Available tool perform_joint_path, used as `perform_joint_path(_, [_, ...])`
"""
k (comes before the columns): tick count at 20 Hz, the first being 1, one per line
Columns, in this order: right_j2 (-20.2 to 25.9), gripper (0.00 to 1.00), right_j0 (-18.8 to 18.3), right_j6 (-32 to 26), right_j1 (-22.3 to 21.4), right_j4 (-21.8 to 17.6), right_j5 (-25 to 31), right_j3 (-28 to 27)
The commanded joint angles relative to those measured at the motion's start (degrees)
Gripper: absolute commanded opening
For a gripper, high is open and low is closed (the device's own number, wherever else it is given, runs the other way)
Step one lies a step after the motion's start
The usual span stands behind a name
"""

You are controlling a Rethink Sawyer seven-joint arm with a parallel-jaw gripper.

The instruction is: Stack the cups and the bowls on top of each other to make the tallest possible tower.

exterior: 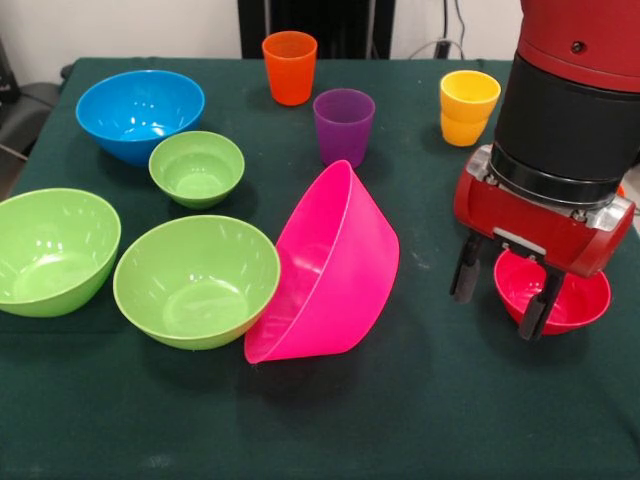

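On your table [420,420], from the left: three lime green bowls [52,250] and a blue bowl [138,112] stood upright and unstacked. The pink bowl [325,270] leaned on the middle green one. Orange, purple and yellow cups [343,125] stood behind. Your gripper [500,300] held its jaws wide, partly hiding the small red bowl [555,290].

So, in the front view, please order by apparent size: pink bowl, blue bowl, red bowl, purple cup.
1. pink bowl, tilted on its side
2. blue bowl
3. red bowl, partly hidden by the end effector
4. purple cup

The last two differ clearly, so their order is sure.
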Motion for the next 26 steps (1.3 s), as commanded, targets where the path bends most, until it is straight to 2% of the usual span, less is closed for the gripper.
perform_joint_path(1, [3.13,1.00,0.00,1.07,2.50,-0.47,-3.23,8.08])
perform_joint_path(8, [4.53,1.00,-0.99,-0.99,2.40,0.18,-5.48,10.89])
perform_joint_path(15, [3.81,1.00,-0.57,-1.25,1.65,-0.57,-8.89,13.97])
perform_joint_path(26, [3.77,1.00,-0.51,-0.98,-2.86,-0.63,-14.21,24.50])
